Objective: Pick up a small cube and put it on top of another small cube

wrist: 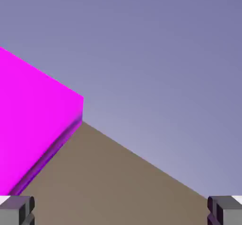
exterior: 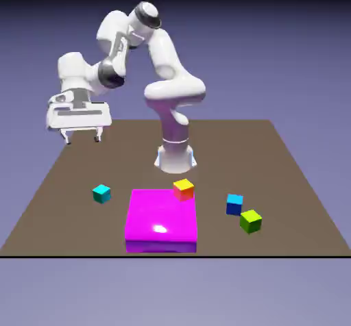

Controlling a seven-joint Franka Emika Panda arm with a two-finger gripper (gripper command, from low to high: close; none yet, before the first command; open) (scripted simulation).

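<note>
- The magenta block (exterior: 161,215) is the largest thing on the table (exterior: 274,153); from the jaws it lies lower and toward the exterior view's right.
- The gripper (exterior: 82,140) is raised, its jaws wide apart, with nothing between them.
- The teal cube (exterior: 101,194), which must be lifted, is small. It sits on the table, below the jaws and a little toward the exterior view's right.
- The blue cube (exterior: 234,205), of similar size, is below the jaws and far toward the same side, near the green cube (exterior: 251,222).
- I judge the teal cube light and stiff, not fragile, perhaps a little slippery. It is best to take it by two opposite side faces, at middle height, with the fingers square to them.
</note>
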